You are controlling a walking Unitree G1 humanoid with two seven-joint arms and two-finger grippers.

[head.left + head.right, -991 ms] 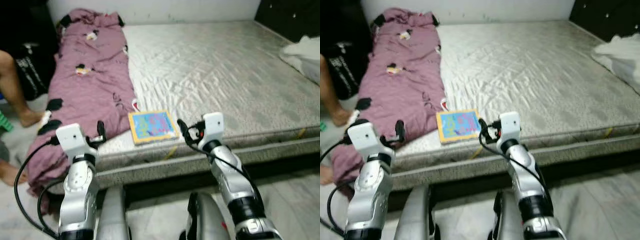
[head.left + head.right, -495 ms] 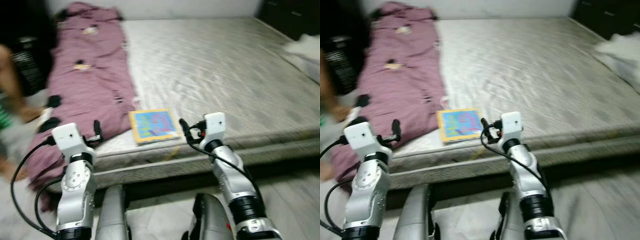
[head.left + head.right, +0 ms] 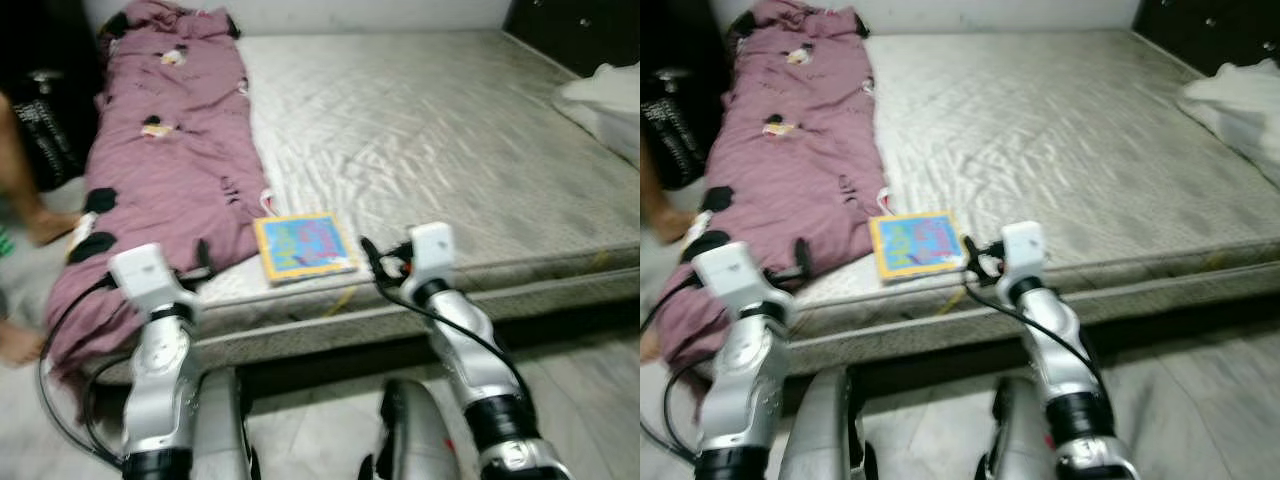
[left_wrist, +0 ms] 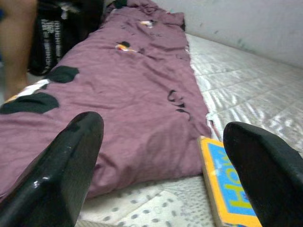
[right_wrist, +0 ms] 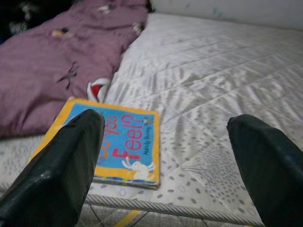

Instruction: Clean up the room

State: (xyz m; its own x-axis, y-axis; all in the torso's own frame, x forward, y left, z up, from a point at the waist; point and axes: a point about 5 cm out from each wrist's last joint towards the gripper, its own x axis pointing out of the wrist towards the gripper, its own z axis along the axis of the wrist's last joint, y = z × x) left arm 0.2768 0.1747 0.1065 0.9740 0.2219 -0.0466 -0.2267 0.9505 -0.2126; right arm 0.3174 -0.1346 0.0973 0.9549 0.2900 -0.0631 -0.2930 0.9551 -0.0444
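Observation:
A picture book (image 3: 303,246) with a yellow border and blue cover lies flat near the front edge of the grey mattress (image 3: 450,130). A purple blanket (image 3: 170,150) with black patches runs down the mattress's left side and hangs over its edge. My right gripper (image 3: 367,253) is open, just right of the book and level with the mattress edge; the book (image 5: 118,142) lies a short way ahead of its fingers (image 5: 57,170). My left gripper (image 3: 203,254) is open over the blanket's lower part, with the book (image 4: 227,189) beside one finger (image 4: 265,175).
A person's bare leg (image 3: 22,170) and foot stand on the floor at the far left, beside a black bag (image 3: 50,125). A white cloth (image 3: 605,100) lies at the mattress's right side. A dark cabinet (image 3: 580,30) stands at the back right. Pale floor lies before the bed.
The whole view swayed and blurred, and is still blurred and slightly shifted. Both arms keep the same raised pose with open fingers. Book and blanket have not moved.

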